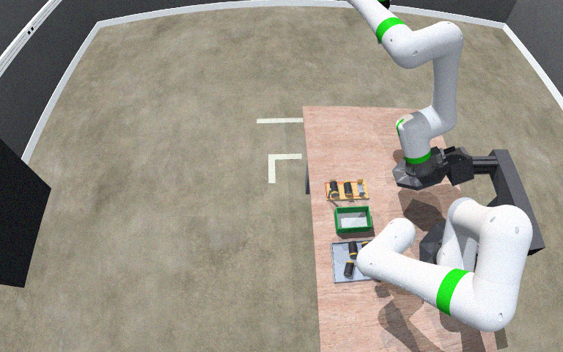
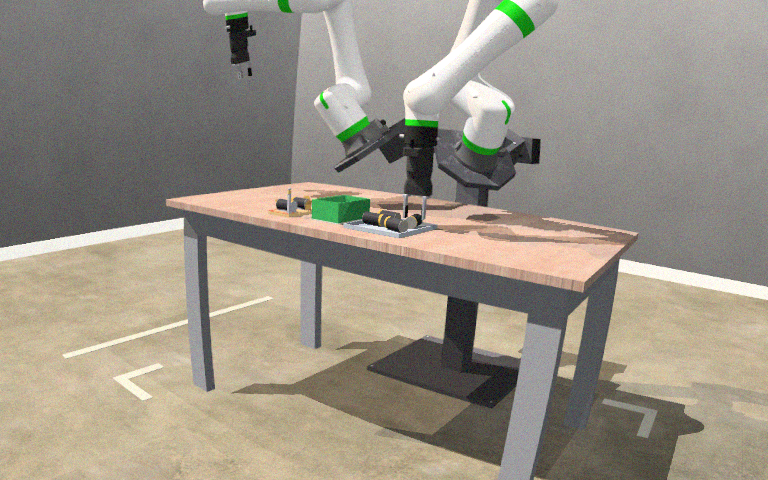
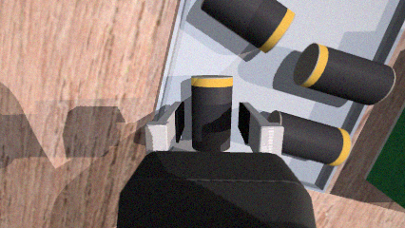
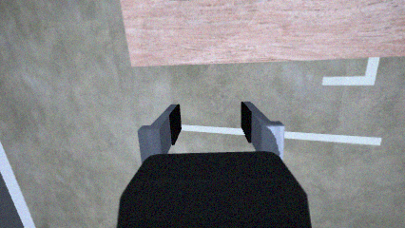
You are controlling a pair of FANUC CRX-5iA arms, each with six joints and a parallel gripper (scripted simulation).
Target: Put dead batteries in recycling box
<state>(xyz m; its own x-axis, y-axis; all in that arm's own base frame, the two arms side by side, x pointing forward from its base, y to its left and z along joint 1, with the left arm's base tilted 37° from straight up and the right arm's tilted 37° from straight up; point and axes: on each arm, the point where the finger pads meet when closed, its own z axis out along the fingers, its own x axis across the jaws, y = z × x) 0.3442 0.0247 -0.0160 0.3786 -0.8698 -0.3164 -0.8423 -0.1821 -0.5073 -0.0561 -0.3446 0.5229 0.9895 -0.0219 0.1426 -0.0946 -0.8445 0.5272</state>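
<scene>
The left gripper (image 3: 211, 124) (image 2: 414, 210) is open, low over the tray (image 1: 334, 271) (image 3: 333, 21), with one finger on each side of a black battery (image 3: 211, 102) that has a yellow band. Three other batteries (image 3: 247, 19) (image 3: 349, 76) (image 3: 311, 138) lie in the tray. The right gripper (image 4: 210, 123) (image 2: 244, 72) is open and empty, high up beyond the table's end. The green recycling box (image 1: 352, 231) (image 2: 328, 210) (image 3: 392, 166) stands upright. The holder board (image 1: 341, 196) carries two batteries (image 1: 333, 188) (image 1: 347, 188); its third place (image 1: 361, 188) shows no battery. I cannot tell whether the bulb is lit.
The green box stands between the tray and the holder board on the wooden table (image 1: 336, 141) (image 2: 498, 249). The left finger nearest the box side is close to a neighbouring battery. A thin upright post (image 2: 289, 199) stands at the holder board.
</scene>
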